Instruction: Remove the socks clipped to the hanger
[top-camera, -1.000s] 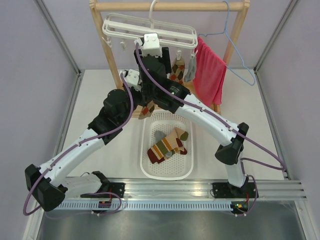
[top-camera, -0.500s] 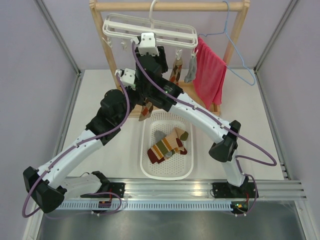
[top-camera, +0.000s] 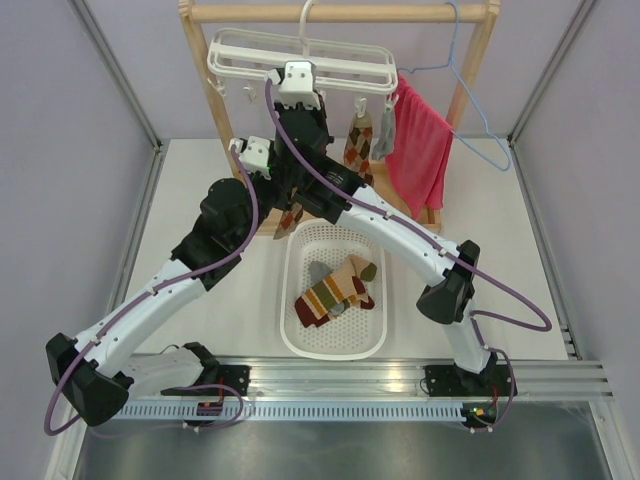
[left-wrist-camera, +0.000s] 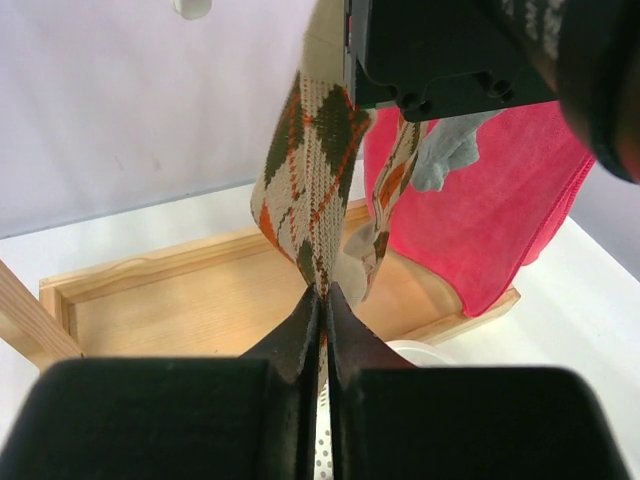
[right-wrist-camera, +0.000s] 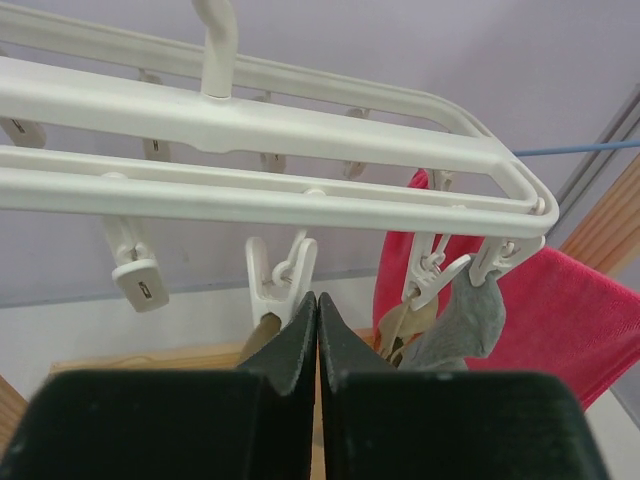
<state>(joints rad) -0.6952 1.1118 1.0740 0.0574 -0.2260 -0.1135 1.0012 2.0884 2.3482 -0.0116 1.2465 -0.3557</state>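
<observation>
The white hanger (top-camera: 300, 62) hangs from a wooden rail. One argyle sock (left-wrist-camera: 315, 160) dangles from a white clip (right-wrist-camera: 280, 272), and my left gripper (left-wrist-camera: 322, 295) is shut on its middle. Just under that clip my right gripper (right-wrist-camera: 318, 300) is shut, its tips against the clip's right leg, with nothing visible between the jaws. To the right, another argyle sock (top-camera: 357, 140) and a grey sock (top-camera: 382, 135) hang from clips. In the top view the right arm hides the left fingers.
A white basket (top-camera: 300, 335) on the table holds several socks (top-camera: 335, 285). A pinkish-red towel (top-camera: 420, 145) and a blue wire hanger (top-camera: 470, 90) hang at the right of the wooden rack (top-camera: 470, 70). The rack's wooden base (left-wrist-camera: 180, 290) lies below the socks.
The right gripper has closed from open and risen closer under the hanger's clip. The left gripper has kept its hold on the argyle sock.
</observation>
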